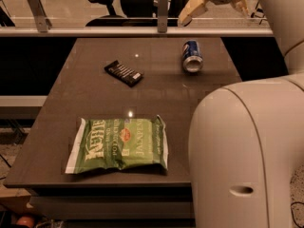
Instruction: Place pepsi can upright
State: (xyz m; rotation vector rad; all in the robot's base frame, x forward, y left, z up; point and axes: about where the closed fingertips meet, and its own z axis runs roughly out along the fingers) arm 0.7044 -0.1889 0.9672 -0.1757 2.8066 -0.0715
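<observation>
The pepsi can (192,56), blue with a silver end facing me, lies on its side at the far right of the dark table (95,103). My gripper (216,6) hangs at the top of the camera view, above and behind the can and clear of it. Its two cream fingers (192,8) are spread apart with nothing between them. The can is untouched.
A flat black packet with white stripes (123,73) lies left of the can. A green chip bag (118,144) lies near the front edge. My arm's large white body (247,151) fills the lower right. A glass railing (142,31) and an office chair stand behind the table.
</observation>
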